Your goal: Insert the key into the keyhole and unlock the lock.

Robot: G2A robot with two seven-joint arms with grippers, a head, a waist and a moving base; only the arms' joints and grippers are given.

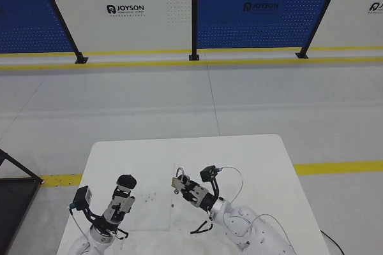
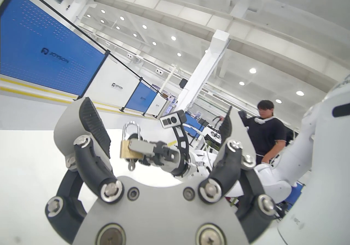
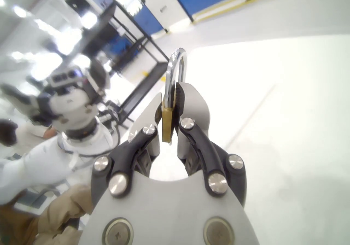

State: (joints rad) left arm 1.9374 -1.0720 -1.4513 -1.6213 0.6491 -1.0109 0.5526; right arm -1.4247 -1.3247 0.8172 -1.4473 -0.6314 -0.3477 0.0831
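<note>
Pinching a small brass padlock with a steel shackle [image 3: 167, 123] by its flat faces, the right hand [image 3: 169, 93] holds it upright above the white table's [image 1: 255, 159] middle. Dense, rigid and slick, it probably suits that grip. A small silver key [image 2: 132, 166] hangs beneath. At the padlock's 9 o'clock, the left hand [image 2: 156, 112] gapes empty, angled upward.

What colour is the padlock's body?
Brass-gold padlock body, clamped in the right gripper; clearest in the right wrist view.
</note>
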